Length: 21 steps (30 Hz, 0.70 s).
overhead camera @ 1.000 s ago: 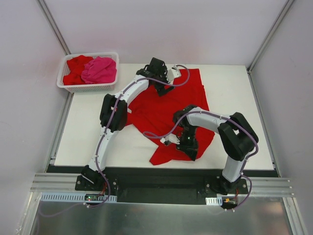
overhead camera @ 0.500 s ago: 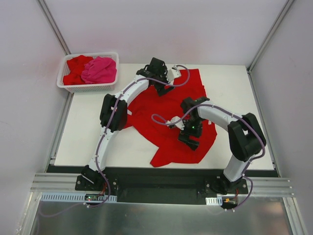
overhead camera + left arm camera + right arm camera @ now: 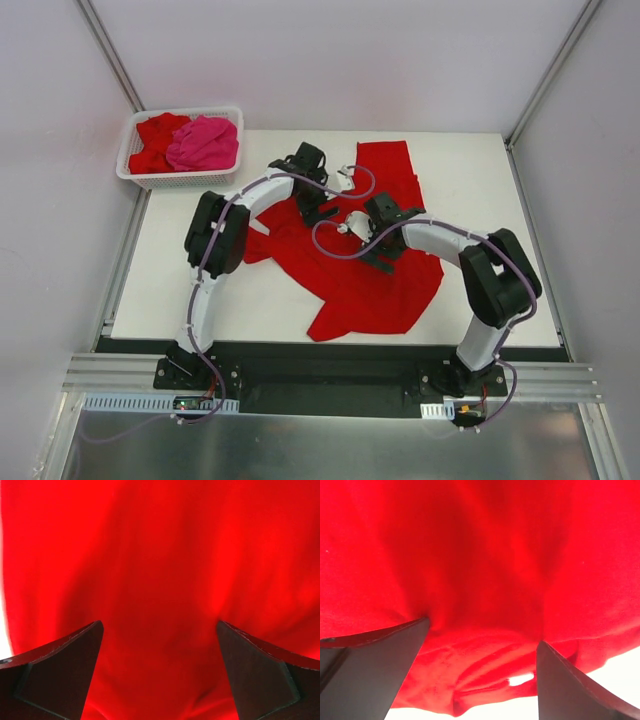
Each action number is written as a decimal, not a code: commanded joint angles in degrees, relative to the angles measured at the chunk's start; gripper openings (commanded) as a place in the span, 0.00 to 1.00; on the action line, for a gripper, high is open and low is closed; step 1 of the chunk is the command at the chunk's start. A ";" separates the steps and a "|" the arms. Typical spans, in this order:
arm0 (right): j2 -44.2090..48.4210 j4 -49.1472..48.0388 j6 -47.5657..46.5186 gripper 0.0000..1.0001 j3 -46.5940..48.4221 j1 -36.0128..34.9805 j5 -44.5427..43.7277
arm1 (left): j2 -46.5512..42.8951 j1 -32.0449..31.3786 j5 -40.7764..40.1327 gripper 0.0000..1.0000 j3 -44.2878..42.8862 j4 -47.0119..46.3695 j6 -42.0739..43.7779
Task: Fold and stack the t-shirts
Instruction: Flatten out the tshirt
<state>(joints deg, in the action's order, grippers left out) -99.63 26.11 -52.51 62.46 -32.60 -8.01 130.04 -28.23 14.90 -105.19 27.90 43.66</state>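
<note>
Red cloth fills both wrist views. One red t-shirt lies rumpled across the middle of the white table, running from the upper centre of the overhead frame down to the lower centre. A hot pink t-shirt and a second red t-shirt sit bunched in the basket at upper left.

The left gripper hovers over the upper part of the shirt, jaws spread wide with nothing between them. The right gripper is likewise spread and empty, just over a wrinkled edge that may be a hem or a collar; the close view is too tight to be sure.

This fabric looks light, limp and quick to bunch, so it should drape and drag rather than hold a shape. Pinching a single layer at an outer edge or corner, one hold per arm, seems the safest way to take it.
</note>
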 commanded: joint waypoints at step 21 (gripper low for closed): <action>0.75 17.50 -0.92 0.96 6.82 1.93 11.80 | -16.22 5.73 -7.86 0.99 5.35 7.96 -0.15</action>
<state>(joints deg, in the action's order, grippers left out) -104.22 39.42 -52.80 73.78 -29.23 0.43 117.95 -23.57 9.13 -97.27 34.02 44.07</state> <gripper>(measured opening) 0.960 0.992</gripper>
